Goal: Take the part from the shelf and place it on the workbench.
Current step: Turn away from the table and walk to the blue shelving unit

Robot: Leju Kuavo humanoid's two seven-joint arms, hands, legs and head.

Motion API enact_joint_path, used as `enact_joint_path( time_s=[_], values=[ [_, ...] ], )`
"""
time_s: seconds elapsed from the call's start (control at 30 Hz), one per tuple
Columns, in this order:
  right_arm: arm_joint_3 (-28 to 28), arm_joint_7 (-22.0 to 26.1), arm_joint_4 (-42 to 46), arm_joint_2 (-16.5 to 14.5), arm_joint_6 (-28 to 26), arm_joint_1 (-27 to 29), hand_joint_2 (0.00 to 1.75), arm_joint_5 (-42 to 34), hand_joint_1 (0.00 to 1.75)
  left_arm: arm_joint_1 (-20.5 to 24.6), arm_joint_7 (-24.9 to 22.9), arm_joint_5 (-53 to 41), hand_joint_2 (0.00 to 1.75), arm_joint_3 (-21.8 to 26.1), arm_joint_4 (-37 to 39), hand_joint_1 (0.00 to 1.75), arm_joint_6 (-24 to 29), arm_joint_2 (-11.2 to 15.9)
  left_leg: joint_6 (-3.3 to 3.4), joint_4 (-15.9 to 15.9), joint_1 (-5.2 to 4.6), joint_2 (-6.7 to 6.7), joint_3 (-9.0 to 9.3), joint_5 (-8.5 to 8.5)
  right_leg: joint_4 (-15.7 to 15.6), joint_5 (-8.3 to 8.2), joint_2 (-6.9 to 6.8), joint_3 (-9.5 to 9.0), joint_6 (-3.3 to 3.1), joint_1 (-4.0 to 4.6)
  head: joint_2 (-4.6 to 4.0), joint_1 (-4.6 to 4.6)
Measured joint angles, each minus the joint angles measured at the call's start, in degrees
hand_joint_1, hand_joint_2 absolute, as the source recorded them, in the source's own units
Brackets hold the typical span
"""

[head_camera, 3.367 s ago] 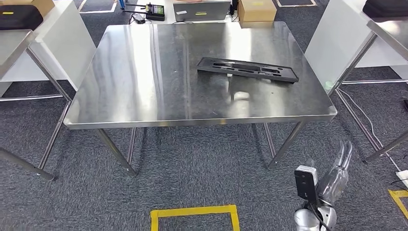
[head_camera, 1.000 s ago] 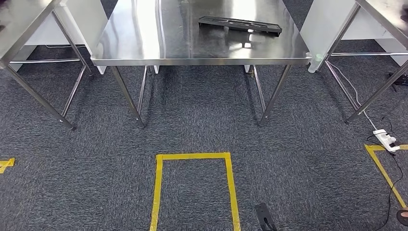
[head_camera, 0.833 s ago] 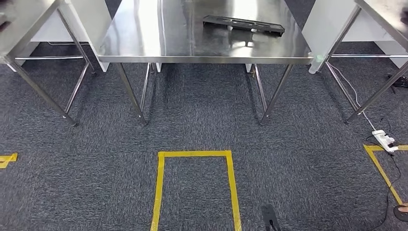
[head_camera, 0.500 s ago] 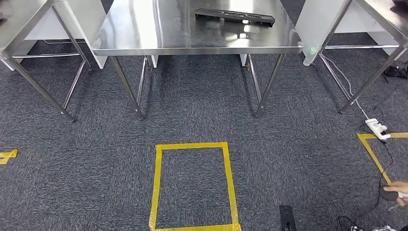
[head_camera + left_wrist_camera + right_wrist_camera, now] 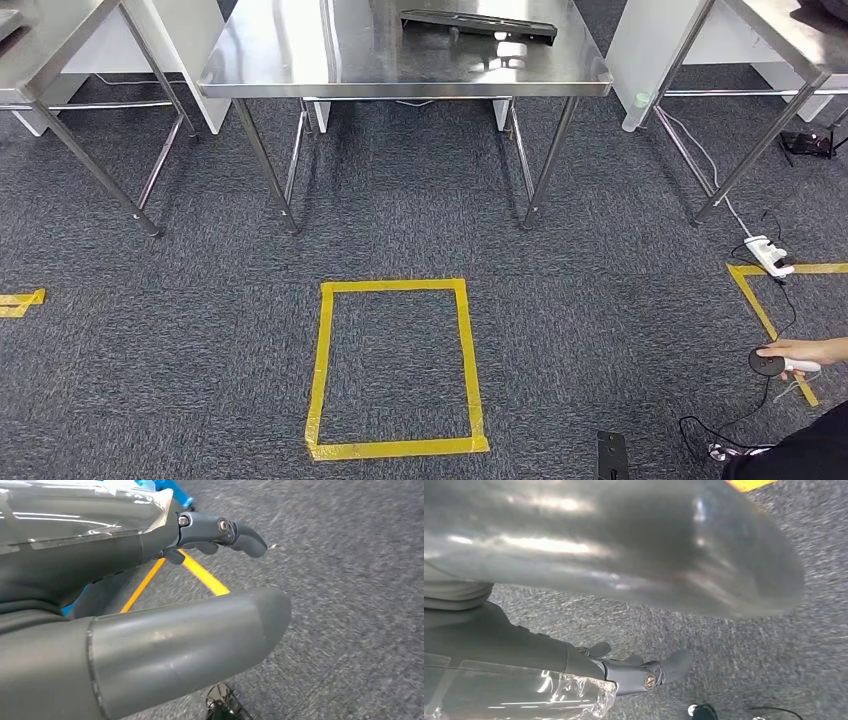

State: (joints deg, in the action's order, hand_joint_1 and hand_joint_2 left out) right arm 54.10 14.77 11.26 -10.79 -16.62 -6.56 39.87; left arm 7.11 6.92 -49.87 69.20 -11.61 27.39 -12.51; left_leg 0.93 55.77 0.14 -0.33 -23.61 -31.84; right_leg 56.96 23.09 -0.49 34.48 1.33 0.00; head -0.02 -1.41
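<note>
Close above the grey carpet, the left hand (image 5: 165, 615) hangs with nothing in it, its thick thumb apart from the dark fingers (image 5: 225, 532), which reach out over a strip of yellow tape (image 5: 200, 572). The right hand (image 5: 624, 605) hangs the same way over the carpet, thumb and fingers (image 5: 659, 672) apart and holding nothing.

From the head view, open carpet (image 5: 600, 300) spreads wide in front, with one full yellow tape rectangle (image 5: 395, 368) marked on it and two partial tape corners, one at the left edge (image 5: 20, 302) and one at the right (image 5: 770, 300). Beyond the rectangle stands the steel workbench (image 5: 300, 60), its near edge running straight across, four legs visible beneath. The black part (image 5: 478, 25), a single long flat tray-like piece, lies on the bench top towards its right side, near the far part of the visible surface. Two more steel tables flank it, one left (image 5: 60, 50) and one right (image 5: 790, 50), with carpet gaps between. At the right, a person's hand (image 5: 800, 355) holds a white-handled device with a small dark disc (image 5: 767, 362) at its end, near a white power strip (image 5: 768, 252).
</note>
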Motion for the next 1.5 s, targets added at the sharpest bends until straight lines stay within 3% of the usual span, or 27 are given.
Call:
enact_joint_path(
  time_s=[0.07, 0.1, 0.17, 0.23, 0.27, 0.33, 0.4, 0.47, 0.5, 0.57, 0.6, 0.67, 0.73, 0.77, 0.8, 0.83, 0.87, 0.93, 1.0, 1.07, 1.13, 1.23, 1.3, 1.33, 1.4, 1.43, 1.5],
  values=[
    [0.19, 0.19, -0.01, 0.14, 0.17, -0.06, 0.00, 0.10, 0.00, -0.02, -0.08, -0.08, 0.00, -0.15, 0.01, 0.00, 0.00, 0.01, 0.74, -1.15, -0.34, 0.20, -0.48, 0.57, -0.01, -0.90, -0.06, 0.51, 0.86, -0.19, 0.00, 0.02],
    [0.23, 0.23, -0.02, 0.22, 0.31, 0.02, 0.00, 0.16, 0.00, -0.05, -0.11, -0.10, 0.00, -0.18, 0.01, 0.00, 0.01, 0.02, 1.28, -1.27, -0.39, 0.33, -1.22, 1.29, 0.51, -0.25, -0.01, 0.95, 0.97, -0.28, 0.00, 0.06],
    [0.28, 0.27, -0.04, 0.43, 0.54, 0.19, 0.00, 0.21, 0.00, -0.09, -0.15, -0.11, 0.00, -0.19, 0.00, 0.00, 0.02, 0.13, 2.23, -1.49, -0.32, 0.67, -3.05, 3.01, 4.45, 4.05, 0.14, 2.54, 0.43, -0.38, 0.00, -0.05],
    [0.31, 0.28, -0.04, 0.64, 0.60, 0.22, 0.00, 0.21, 0.00, -0.12, -0.16, -0.11, 0.00, -0.20, -0.01, 0.00, 0.02, 0.23, 2.56, -1.39, -0.50, 0.81, -5.16, 4.70, 11.74, 9.16, 0.25, 4.23, 0.07, -0.52, 0.00, -0.23],
    [0.32, 0.29, -0.04, 0.79, 0.60, 0.23, 0.00, 0.21, 0.00, -0.14, -0.17, -0.11, 0.00, -0.20, 0.00, 0.00, 0.02, 0.24, 2.51, -1.31, -0.53, 0.89, -6.29, 5.56, 15.02, 10.18, 0.27, 4.42, 0.42, -0.57, 0.00, -0.23],
    [0.38, 0.29, -0.04, 1.03, 0.61, 0.25, 0.00, 0.21, 0.00, -0.15, -0.17, -0.11, 0.00, -0.20, 0.00, 0.00, 0.02, 0.23, 2.25, -1.03, -0.49, 1.06, -8.54, 7.18, 16.82, 8.76, 0.27, 2.47, 1.89, -0.72, 0.00, -0.22],
    [0.44, 0.29, -0.03, 1.12, 0.61, 0.18, 0.00, 0.22, 0.00, -0.14, -0.17, -0.13, 0.00, -0.20, -0.01, 0.00, 0.02, 0.25, 1.79, -0.40, -0.40, 1.13, -10.54, 8.58, 10.58, 6.55, 0.28, -3.29, 2.93, -0.93, 0.00, -0.24],
    [0.46, 0.29, -0.03, 1.14, 0.63, 0.00, 0.00, 0.27, 0.00, -0.15, -0.17, -0.23, 0.00, -0.21, -0.01, 0.00, 0.02, 0.24, 1.16, 0.48, -0.50, 1.14, -12.08, 9.77, 1.30, 7.63, 0.38, -9.58, 2.48, -0.77, 0.00, -0.23],
    [0.46, 0.29, -0.03, 1.13, 0.72, -0.05, 0.00, 0.30, 0.00, -0.15, -0.17, -0.31, 0.00, -0.22, -0.01, 0.00, 0.03, 0.23, 0.87, 0.74, -0.58, 1.16, -12.58, 10.38, -1.58, 8.57, 0.43, -11.20, 2.00, -0.60, 0.01, -0.23],
    [0.53, 0.22, -0.05, 1.14, 1.42, 0.03, 0.00, 0.15, 0.00, -0.22, -0.26, -0.43, 0.00, -0.23, 0.00, 0.00, 0.04, 0.26, 0.27, 0.92, -0.49, 1.16, -13.17, 11.42, -2.67, 8.88, 0.42, -10.88, 0.94, -0.66, 0.00, -0.20],
    [0.58, 0.17, -0.05, 1.15, 1.99, 0.07, 0.00, 0.06, 0.00, -0.28, -0.43, -0.46, 0.00, -0.23, 0.00, 0.00, 0.05, 0.31, -0.04, 1.31, -0.35, 1.06, -13.53, 10.94, -2.50, 8.45, 0.33, -10.34, 0.35, -0.83, 0.00, -0.17],
    [0.67, 0.00, -0.05, 1.24, 2.99, 0.05, 0.00, 0.08, 0.00, -0.42, -0.90, -0.51, 0.00, -0.24, 0.00, 0.00, 0.07, 0.40, -0.66, 4.73, -0.03, 0.83, -14.74, 6.47, -2.50, 7.27, 0.16, -9.00, -1.12, -1.25, 0.00, -0.08],
    [0.68, -0.14, -0.04, 1.39, 3.58, 0.01, 0.00, 0.19, 0.00, -0.46, -1.09, -0.59, 0.00, -0.24, 0.00, 0.00, 0.06, 0.42, -1.11, 11.86, 0.17, 0.70, -16.32, 0.52, -2.46, 5.87, 0.06, -7.40, -1.79, -1.04, 0.00, 0.01],
    [0.68, -0.17, -0.04, 1.43, 3.75, 0.03, 0.00, 0.16, 0.00, -0.48, -1.09, -0.64, 0.00, -0.24, 0.00, 0.00, 0.05, 0.43, -1.27, 15.44, 0.27, 0.69, -16.87, -0.59, -2.42, 5.19, 0.01, -6.58, -1.74, -0.95, 0.00, 0.04],
    [0.68, -0.22, -0.04, 1.45, 3.83, 0.04, 0.00, 0.16, 0.00, -0.49, -1.07, -0.72, 0.00, -0.24, 0.00, 0.00, 0.03, 0.45, -1.35, 17.91, 0.38, 0.68, -16.89, -0.08, -2.36, 4.54, -0.05, -5.75, -1.65, -0.87, 0.00, 0.03],
    [0.68, -0.36, -0.04, 1.45, 3.77, 0.04, 0.00, 0.23, 0.00, -0.51, -1.07, -0.86, 0.00, -0.25, 0.00, 0.00, 0.02, 0.48, -1.36, 18.58, 0.47, 0.70, -16.13, 1.54, -2.29, 3.96, -0.21, -5.08, -1.52, -0.83, 0.00, 0.03],
    [0.68, -0.65, -0.04, 1.45, 3.56, 0.04, 0.00, 0.46, 0.00, -0.51, -1.08, -1.02, 0.00, -0.26, 0.00, 0.00, 0.01, 0.51, -1.32, 17.11, 0.56, 0.86, -14.26, 3.39, -2.18, 3.42, -0.42, -4.45, -1.35, -0.83, 0.00, 0.04],
    [0.68, -1.54, -0.04, 1.45, 2.64, 0.17, 0.00, 1.22, 0.00, -0.36, -1.09, -1.30, 0.00, -0.30, 0.00, 0.00, 0.00, 0.56, -1.14, 9.25, 0.55, 2.07, -8.04, 4.58, -1.76, 2.65, -0.90, -3.63, -0.87, -0.67, 0.00, 0.06],
    [0.68, -2.34, -0.04, 1.45, 1.63, 0.33, 0.00, 1.89, 0.00, -0.09, -1.09, -1.39, 0.00, -0.44, 0.00, 0.00, 0.00, 0.58, -0.60, 2.10, 0.27, 3.00, -3.44, 2.93, -1.26, 2.18, -1.59, -3.05, -0.21, -0.34, 0.00, 0.01],
    [0.68, -2.69, -0.04, 1.43, 1.15, 0.28, 0.00, 2.17, 0.00, -0.06, -1.09, -1.40, 0.00, -0.62, 0.00, 0.00, 0.00, 0.59, 0.31, -0.06, 0.03, 2.37, -3.09, 2.06, -1.06, 1.67, -2.58, -2.60, 0.59, -0.23, 0.00, -0.07],
    [0.68, -2.75, -0.04, 1.40, 1.04, 0.23, 0.00, 2.19, 0.00, -0.31, -1.10, -1.39, 0.00, -0.68, -0.01, 0.00, 0.02, 0.62, 1.38, -0.45, 0.10, 1.61, -3.91, 2.59, 0.40, 2.52, -2.30, -1.57, 1.03, -0.42, 0.00, -0.10],
    [0.68, -2.75, -0.04, 1.45, 1.03, 0.39, 0.00, 1.91, 0.00, -0.52, -1.10, -1.38, 0.00, -0.68, -0.01, 0.00, 0.07, 0.74, 2.41, -0.50, -0.14, 0.54, -5.35, 3.89, 10.59, 8.24, -0.39, 2.57, 0.42, -0.56, 0.00, -0.14],
    [0.68, -2.87, -0.04, 1.61, 1.03, 0.42, 0.00, 1.65, 0.00, -0.64, -1.06, -1.39, 0.00, -0.69, 0.00, 0.00, 0.07, 0.74, 2.53, -0.43, -0.49, -0.34, -6.31, 4.68, 15.89, 10.55, 0.04, 4.02, 0.46, -0.55, 0.00, -0.13],
    [0.70, -2.98, -0.04, 1.66, 1.03, 0.42, 0.00, 1.49, 0.00, -0.73, -1.03, -1.40, 0.00, -0.69, 0.00, 0.00, 0.07, 0.74, 2.49, -0.39, -0.63, -0.83, -6.65, 5.01, 15.30, 10.39, 0.18, 3.08, 0.70, -0.54, 0.00, -0.13],
    [0.80, -3.19, -0.04, 1.69, 1.03, 0.40, 0.00, 1.21, 0.00, -0.82, -0.97, -1.45, 0.00, -0.71, 0.00, 0.00, 0.06, 0.73, 2.31, -0.27, -0.78, -1.90, -6.84, 5.48, 7.88, 8.08, 1.23, -1.90, 1.21, -0.53, 0.00, -0.13],
    [0.88, -3.24, -0.05, 1.72, 1.03, 0.39, 0.00, 1.12, 0.00, -0.81, -0.92, -1.49, 0.00, -0.74, 0.00, 0.00, 0.05, 0.71, 2.16, -0.13, -0.93, -2.38, -6.97, 5.68, 3.53, 7.02, 2.29, -4.53, 1.18, -0.50, 0.00, -0.11],
    [1.08, -3.25, -0.06, 1.75, 1.02, 0.41, 0.00, 0.98, 0.00, -0.77, -0.81, -1.57, 0.00, -0.87, 0.00, 0.00, 0.03, 0.64, 1.72, 0.13, -1.07, -3.25, -7.47, 6.13, -1.43, 5.89, 3.60, -7.23, 0.74, -0.40, 0.00, -0.08]
  ],
)
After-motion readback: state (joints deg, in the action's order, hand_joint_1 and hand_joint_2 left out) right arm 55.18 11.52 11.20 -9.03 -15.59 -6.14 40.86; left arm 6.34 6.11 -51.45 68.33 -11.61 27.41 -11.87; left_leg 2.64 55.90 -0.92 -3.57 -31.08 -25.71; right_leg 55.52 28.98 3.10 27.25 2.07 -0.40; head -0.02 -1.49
